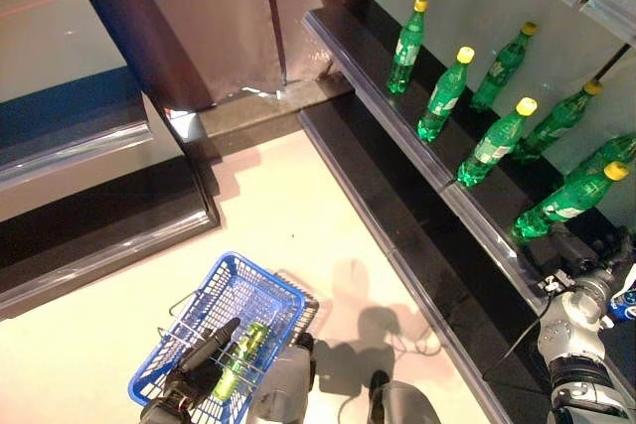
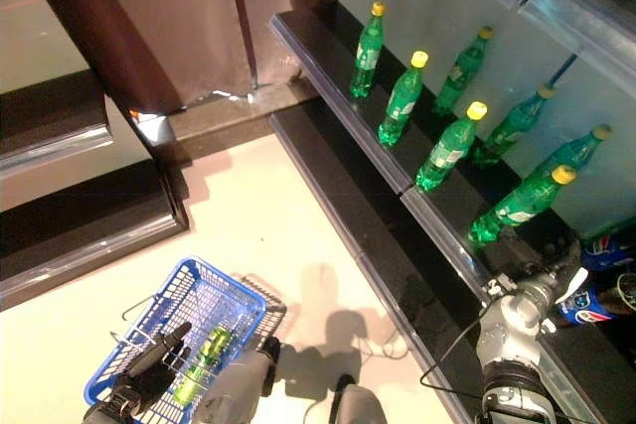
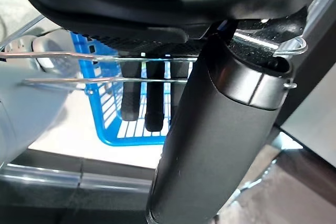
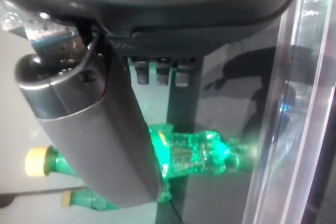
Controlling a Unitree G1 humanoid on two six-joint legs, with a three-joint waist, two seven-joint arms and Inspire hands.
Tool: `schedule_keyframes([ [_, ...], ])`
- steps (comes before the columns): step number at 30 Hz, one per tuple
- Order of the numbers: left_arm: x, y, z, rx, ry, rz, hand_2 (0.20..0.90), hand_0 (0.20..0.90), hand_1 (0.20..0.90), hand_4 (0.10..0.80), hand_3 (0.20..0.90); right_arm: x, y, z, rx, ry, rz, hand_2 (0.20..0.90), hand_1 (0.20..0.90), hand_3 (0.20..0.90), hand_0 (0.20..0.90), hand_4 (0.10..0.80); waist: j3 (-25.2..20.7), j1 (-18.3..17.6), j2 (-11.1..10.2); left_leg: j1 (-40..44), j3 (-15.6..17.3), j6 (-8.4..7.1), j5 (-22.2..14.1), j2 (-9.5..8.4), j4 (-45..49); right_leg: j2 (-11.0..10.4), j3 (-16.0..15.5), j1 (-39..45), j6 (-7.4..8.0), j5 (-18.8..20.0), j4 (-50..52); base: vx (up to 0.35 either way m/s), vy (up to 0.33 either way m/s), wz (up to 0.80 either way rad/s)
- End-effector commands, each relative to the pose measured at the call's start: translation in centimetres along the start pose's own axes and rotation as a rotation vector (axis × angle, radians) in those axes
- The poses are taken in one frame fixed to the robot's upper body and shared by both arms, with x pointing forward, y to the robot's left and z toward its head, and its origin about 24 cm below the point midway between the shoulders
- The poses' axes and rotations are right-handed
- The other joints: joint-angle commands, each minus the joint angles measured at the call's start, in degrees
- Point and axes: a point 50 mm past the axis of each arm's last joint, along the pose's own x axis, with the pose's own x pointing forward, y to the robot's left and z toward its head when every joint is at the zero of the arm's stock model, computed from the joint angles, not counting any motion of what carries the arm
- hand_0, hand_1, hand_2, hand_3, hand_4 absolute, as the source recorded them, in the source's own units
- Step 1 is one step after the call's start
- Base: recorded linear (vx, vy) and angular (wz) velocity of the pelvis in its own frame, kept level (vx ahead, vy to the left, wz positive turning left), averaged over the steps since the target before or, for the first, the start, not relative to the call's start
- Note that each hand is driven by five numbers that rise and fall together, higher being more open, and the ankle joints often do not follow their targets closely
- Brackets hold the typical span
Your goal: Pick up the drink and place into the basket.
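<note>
Right hand (image 1: 581, 280) reaches w/ fingers (image 4: 157, 74) spread at nearest green soda bottle (image 1: 566, 202) on shelf (image 1: 477, 208); a bump could topple it into neighbours. Left hand (image 1: 199, 359), fingers closed, carries blue basket (image 1: 248, 290), one bottle (image 1: 238, 356) inside.

Bright overhead light, blurred wrist views

Basket (image 1: 260, 283) hangs lower left of frame above the floor (image 1: 288, 211), one bottle (image 1: 241, 357) in it under my left hand (image 1: 199, 356). Shelf (image 1: 397, 136) runs diagonally along right, four green bottles (image 1: 443, 96) on it.
</note>
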Motion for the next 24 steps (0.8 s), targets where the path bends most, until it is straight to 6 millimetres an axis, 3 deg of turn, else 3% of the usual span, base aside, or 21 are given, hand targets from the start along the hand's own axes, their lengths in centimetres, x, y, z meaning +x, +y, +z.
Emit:
schedule_keyframes([
  [1,0.4,-4.6,6.0,0.046,-0.204,-0.287,0.3,0.3,0.3,0.1,0.2,1.7,2.6,7.2,-0.024,-0.288,0.113,0.9,0.9,0.9,0.9,0.8,-1.5,0.5,0.2,0.3,-1.6,3.87,-5.4,-3.91,2.9,3.1,-1.3,-3.3,-2.25,8.2,0.6,-0.089,-0.016,-0.06],
  [10,0.8,-5.8,6.2,0.014,-0.253,-0.327,0.3,0.3,0.3,0.1,0.2,1.0,4.4,8.3,0.033,-0.336,0.165,0.9,0.9,0.9,0.9,0.8,-0.3,-0.7,-0.6,0.9,-1.6,4.23,-4.1,-4.2,-0.2,3.5,-0.1,-4.0,-2.18,10.2,-2.7,-0.07,0.023,-0.06],
  [24,1.8,-7.5,4.4,-0.026,-0.272,-0.367,0.3,0.3,0.3,0.1,0.2,0.1,4.4,7.6,0.023,-0.349,0.229,0.9,0.9,0.9,0.9,0.8,-3.8,-3.4,-0.8,8.1,0.5,3.3,-0.7,-3.85,-11.7,3.1,-0.2,-0.5,-2.43,11.7,-10.3,-0.042,0.06,-0.09],
])
